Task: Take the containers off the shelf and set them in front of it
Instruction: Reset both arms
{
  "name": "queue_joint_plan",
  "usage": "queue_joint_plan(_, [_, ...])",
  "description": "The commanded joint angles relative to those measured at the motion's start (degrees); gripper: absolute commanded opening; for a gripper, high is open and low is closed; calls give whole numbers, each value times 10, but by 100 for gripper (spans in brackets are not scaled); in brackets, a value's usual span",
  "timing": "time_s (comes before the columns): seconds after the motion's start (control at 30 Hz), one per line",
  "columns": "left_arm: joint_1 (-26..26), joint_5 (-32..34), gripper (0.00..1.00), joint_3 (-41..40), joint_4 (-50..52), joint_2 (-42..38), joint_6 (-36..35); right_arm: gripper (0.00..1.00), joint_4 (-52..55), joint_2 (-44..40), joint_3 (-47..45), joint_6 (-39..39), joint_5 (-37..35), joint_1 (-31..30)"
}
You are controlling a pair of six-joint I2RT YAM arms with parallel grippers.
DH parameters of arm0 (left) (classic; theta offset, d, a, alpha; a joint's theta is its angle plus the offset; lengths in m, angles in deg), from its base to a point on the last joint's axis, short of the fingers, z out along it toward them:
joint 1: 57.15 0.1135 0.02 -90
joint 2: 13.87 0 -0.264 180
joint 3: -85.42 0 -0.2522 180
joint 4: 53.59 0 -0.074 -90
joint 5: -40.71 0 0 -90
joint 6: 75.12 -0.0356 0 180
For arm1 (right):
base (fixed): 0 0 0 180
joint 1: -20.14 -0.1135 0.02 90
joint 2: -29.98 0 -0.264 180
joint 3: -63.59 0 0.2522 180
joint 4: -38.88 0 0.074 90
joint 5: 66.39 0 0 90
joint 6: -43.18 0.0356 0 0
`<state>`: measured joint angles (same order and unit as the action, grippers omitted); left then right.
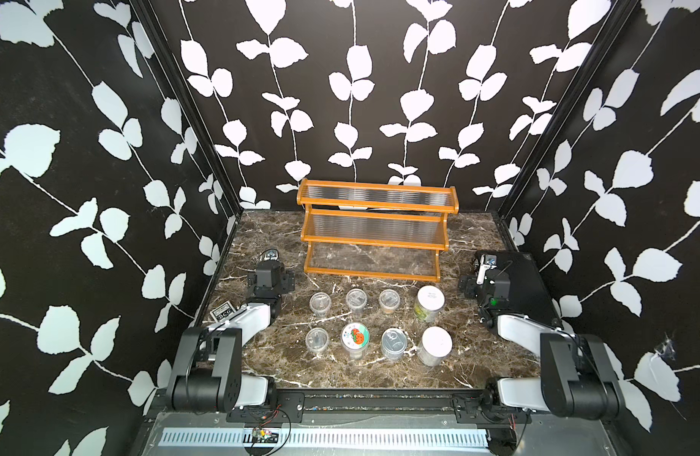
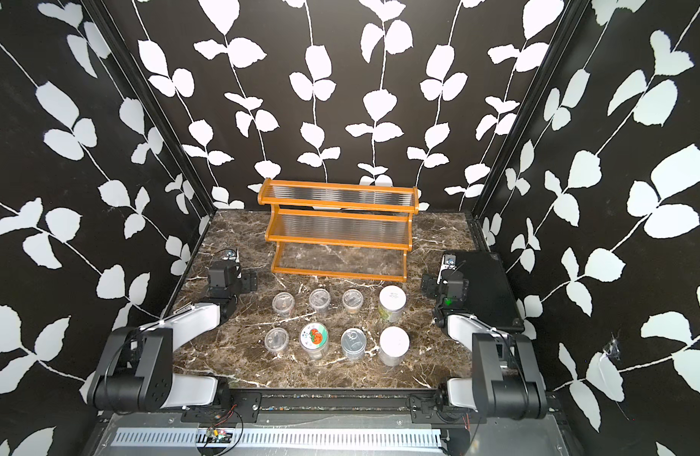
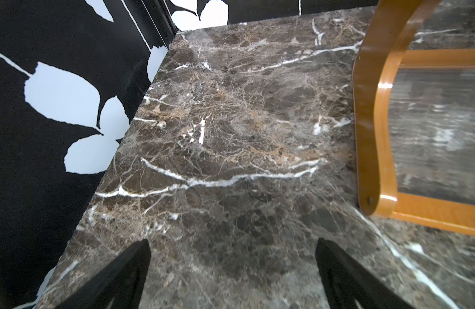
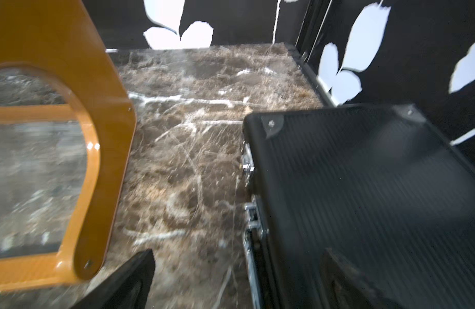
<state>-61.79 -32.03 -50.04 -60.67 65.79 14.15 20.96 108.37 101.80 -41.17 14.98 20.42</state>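
Closest to me on the marble table (image 1: 293,371) stands the front row of containers (image 2: 316,336): a clear cup (image 1: 317,340), an orange-labelled can (image 1: 355,336), a pull-tab can (image 1: 394,342) and a white-lidded jar (image 1: 436,343), all upright and apart. Just behind runs a second row, three more clear cups (image 1: 357,299) and a second jar (image 1: 430,301). I judge the cups light and thin-walled, likely to buckle or slip under a hard squeeze, so I would pinch them gently at mid-height, below the lid. The cans look stiff and heavier and should take a firm grip on the side wall. The jars are widest and smooth, so they want the jaws spread nearly full. Further back, the left gripper (image 3: 233,246) hangs over bare marble beside the shelf's end, jaws wide apart and empty. The right gripper (image 4: 239,256) is likewise agape with nothing between its fingers, at the edge of the black case (image 4: 364,187). Beyond them the shelf (image 1: 374,231) shows all three tiers bare, so all eight stand in front of it and the job looks unfinished to me. What I cannot read: the cups' contents, the card box (image 1: 222,314) half covered by the left forearm, one right finger lost against the case in the blurred wrist view, and the fingers themselves in both top views.
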Motion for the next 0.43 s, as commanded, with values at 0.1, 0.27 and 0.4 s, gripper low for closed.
queue_joint_plan(0.1, [5,-10,99,1,-75,25,-17,100,-146,43,-27,-9,-28,2])
queue_joint_plan(0.27, [15,-56,99,5,-75,26,-15,100,-144,45,-26,-11,-22,2])
queue_joint_plan(0.4, [17,-65,99,12,-68,23,-19,100,-142,45,-24,-14,-16,2])
